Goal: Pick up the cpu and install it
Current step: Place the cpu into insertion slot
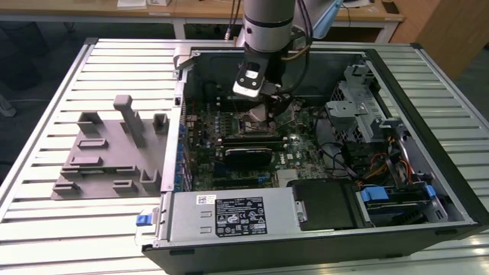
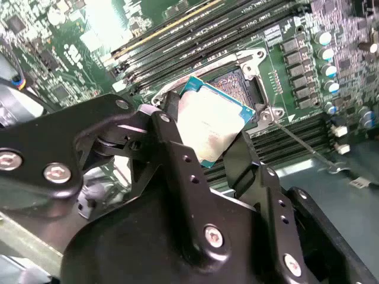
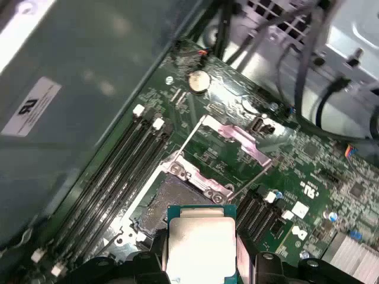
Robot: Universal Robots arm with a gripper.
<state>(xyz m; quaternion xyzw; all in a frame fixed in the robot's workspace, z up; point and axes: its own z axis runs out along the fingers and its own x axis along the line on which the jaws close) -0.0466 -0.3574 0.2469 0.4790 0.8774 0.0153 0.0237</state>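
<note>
Inside the open case (image 1: 306, 252) on the slatted table (image 1: 114, 63), upper centre of the exterior view, your gripper (image 2: 204, 133) is clamped on the cpu (image 2: 210, 121), holding it tilted just short of the open socket (image 2: 237, 80), apparently not yet seated.

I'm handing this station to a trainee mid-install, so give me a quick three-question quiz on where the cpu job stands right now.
1. True or false: the gripper is shut on the cpu.
2. Relative to the socket, the cpu is: A) seated flat in it; B) held over it, not yet seated; C) wedged halfway in.
3. Is the socket's metal load plate open or closed?

Key: 1 true. 2 B. 3 open, with the socket's inside exposed.
</note>
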